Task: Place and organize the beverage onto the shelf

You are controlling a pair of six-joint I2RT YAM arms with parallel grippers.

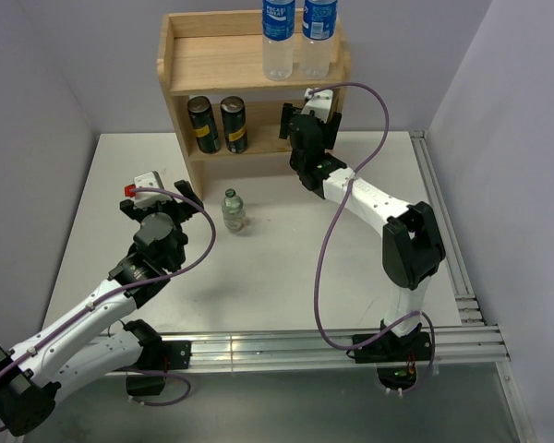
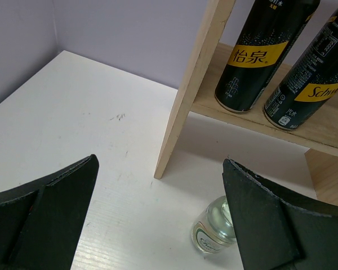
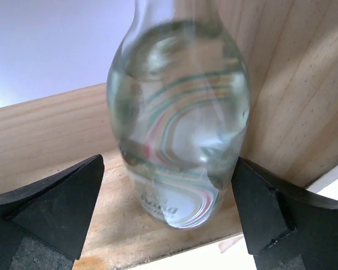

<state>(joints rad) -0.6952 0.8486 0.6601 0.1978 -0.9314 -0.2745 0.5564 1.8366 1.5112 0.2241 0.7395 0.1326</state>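
The wooden shelf (image 1: 212, 60) stands at the back. Two blue-labelled plastic bottles (image 1: 278, 37) (image 1: 318, 37) stand on its top tier. Two dark cans (image 1: 203, 125) (image 1: 234, 125) stand at the left of its lower tier and show in the left wrist view (image 2: 259, 56). My right gripper (image 1: 307, 118) is at the right end of the lower tier, open. Its jaws stand on either side of a glass bottle (image 3: 177, 124) that rests upright on the shelf board (image 3: 56, 135) against the side panel. A second glass bottle (image 1: 233, 210) stands on the table. My left gripper (image 1: 157, 197) is open and empty, to the left of that bottle (image 2: 211, 230).
The shelf's left side panel (image 2: 191, 84) comes down to the table straight ahead of my left gripper. Aluminium rails run along the table's front edge (image 1: 332, 346) and right edge (image 1: 443, 221). A purple cable (image 1: 328, 231) loops over the right arm. Walls enclose the table.
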